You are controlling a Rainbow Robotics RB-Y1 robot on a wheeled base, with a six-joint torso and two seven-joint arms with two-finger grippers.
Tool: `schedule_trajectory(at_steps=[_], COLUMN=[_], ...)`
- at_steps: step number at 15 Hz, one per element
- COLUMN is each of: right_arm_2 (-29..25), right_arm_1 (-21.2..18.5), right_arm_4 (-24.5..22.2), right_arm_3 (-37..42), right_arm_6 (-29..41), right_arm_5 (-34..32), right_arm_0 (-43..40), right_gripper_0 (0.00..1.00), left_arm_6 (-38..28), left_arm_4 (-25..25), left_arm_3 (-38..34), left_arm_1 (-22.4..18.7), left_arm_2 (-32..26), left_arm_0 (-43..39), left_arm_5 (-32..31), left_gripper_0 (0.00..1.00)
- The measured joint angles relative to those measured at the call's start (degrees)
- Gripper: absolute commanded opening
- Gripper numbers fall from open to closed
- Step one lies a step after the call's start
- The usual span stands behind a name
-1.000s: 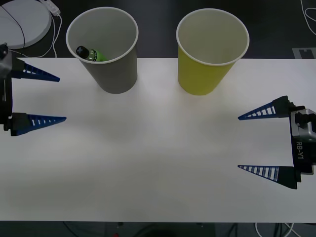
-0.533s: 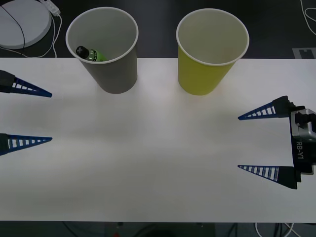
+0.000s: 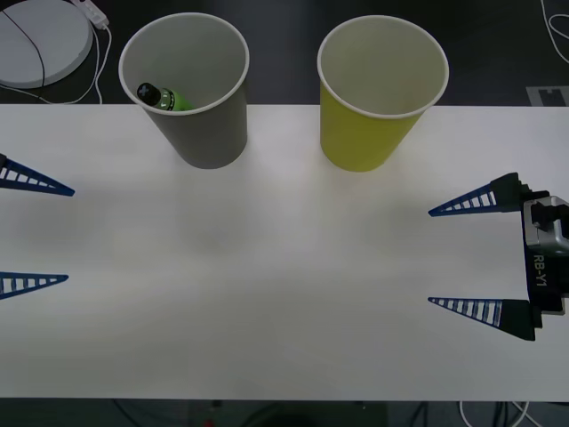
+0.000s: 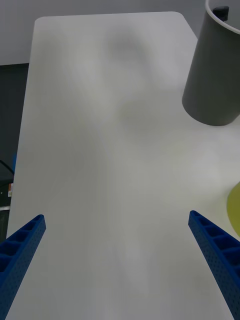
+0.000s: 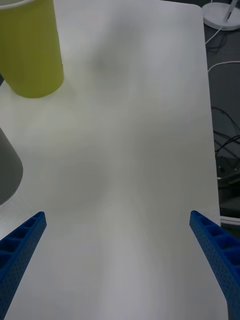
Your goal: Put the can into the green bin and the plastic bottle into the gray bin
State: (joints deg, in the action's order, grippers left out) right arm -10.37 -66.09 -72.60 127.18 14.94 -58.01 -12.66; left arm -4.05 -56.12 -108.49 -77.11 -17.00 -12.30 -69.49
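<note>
Gray bin (image 3: 197,89) stood upright at table's (image 3: 267,267) far edge, left of centre; green bin (image 3: 378,93) upright beside it to the right, apart, not touching. Bottle (image 3: 164,97) lay tilted inside gray bin, black cap up against the near-left wall, green liquid visible. Can't tell what's in green bin; the part of its white inside in view looked bare.

Left gripper (image 3: 31,233) was at table's left edge, fingers spread wide, holding nothing, tips pointing right over bare tabletop. Right gripper (image 3: 462,258) sat at the right edge, fingers also wide apart w/ nothing between, tips pointing left. Both well clear of the bins.

A white round object (image 3: 40,36) w/ cable lay off the table, far left.
</note>
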Motion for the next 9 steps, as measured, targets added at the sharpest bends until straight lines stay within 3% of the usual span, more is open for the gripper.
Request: schedule_trajectory(at_steps=[9], right_arm_2=[0.0], right_arm_1=[0.0], right_arm_4=[0.0], right_arm_3=[0.0], right_arm_6=[0.0], right_arm_5=[0.0], right_arm_0=[0.0], right_gripper_0=[1.0], left_arm_6=[1.35], left_arm_4=[-0.94], left_arm_3=[-0.04], left_arm_1=[1.22], left_arm_2=[-0.01], left_arm_0=[-0.01], left_arm_5=[-0.32], left_gripper_0=[1.0])
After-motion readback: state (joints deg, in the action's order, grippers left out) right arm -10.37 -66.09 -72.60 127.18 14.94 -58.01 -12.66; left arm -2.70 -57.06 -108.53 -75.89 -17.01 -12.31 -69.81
